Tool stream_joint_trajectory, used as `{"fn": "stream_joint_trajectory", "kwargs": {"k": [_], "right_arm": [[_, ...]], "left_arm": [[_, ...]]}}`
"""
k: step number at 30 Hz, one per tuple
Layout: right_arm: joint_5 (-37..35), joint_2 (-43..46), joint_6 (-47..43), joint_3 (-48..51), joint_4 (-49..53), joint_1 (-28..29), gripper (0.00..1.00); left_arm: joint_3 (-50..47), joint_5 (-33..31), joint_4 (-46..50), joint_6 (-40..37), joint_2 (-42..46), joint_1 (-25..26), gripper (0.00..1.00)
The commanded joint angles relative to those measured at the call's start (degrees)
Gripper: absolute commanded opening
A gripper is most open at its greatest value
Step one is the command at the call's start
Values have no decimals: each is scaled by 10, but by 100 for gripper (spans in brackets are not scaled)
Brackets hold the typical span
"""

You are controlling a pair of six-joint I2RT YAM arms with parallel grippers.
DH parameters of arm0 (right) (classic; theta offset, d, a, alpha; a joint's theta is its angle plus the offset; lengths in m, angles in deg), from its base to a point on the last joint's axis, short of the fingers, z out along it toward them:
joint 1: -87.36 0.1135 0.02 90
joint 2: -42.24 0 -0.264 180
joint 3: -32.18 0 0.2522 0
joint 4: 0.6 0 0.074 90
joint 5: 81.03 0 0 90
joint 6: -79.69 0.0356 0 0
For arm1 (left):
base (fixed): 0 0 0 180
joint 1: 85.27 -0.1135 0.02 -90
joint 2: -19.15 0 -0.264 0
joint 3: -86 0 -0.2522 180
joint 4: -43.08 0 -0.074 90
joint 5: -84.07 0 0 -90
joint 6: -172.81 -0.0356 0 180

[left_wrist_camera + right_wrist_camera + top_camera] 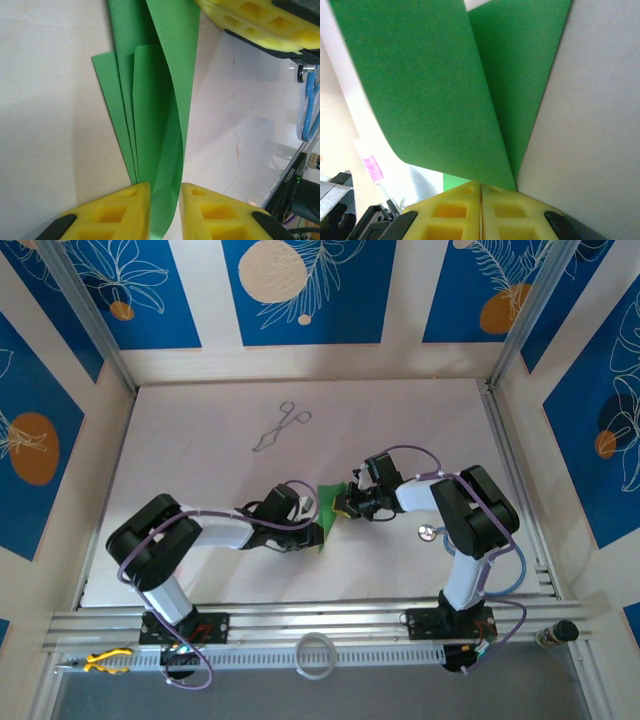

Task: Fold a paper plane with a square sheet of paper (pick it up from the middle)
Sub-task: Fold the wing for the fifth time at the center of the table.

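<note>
paper may spring open between the arms

the green paper (160, 100) lies folded in layers on the desk (45, 125), between the two arms. if the right gripper (481, 202) pulls or lifts now, i judge the layers can slide apart or the crease can open, because the other end is not pressed (one flap curls up). the right gripper is closed tight and pinches the paper edge. the left gripper (165, 212) stands a little apart, with the paper passing loosely through the narrow gap.
</note>
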Motion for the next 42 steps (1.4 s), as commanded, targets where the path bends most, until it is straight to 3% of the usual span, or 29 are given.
{"fn": "stream_joint_trajectory", "kwargs": {"k": [1, 21, 24, 32, 37, 42], "right_arm": [[-1, -21, -4, -2, 33, 12, 8], [-1, -23, -4, -4, 35, 12, 8], [-3, -23, -4, -3, 37, 12, 8], [-6, -23, -4, -4, 38, 12, 8], [-5, -25, -3, -5, 38, 12, 8], [-5, -27, -2, -6, 37, 12, 8]], "left_arm": [[-10, -26, 77, -16, -6, 3, 21], [-16, -22, 73, -15, -13, 6, 9], [-27, -18, 56, -9, 2, 8, 10], [-18, -49, 66, -21, 76, 7, 25], [21, -49, 74, -37, 81, 7, 22], [77, -4, 47, -42, 35, 7, 16]]}}
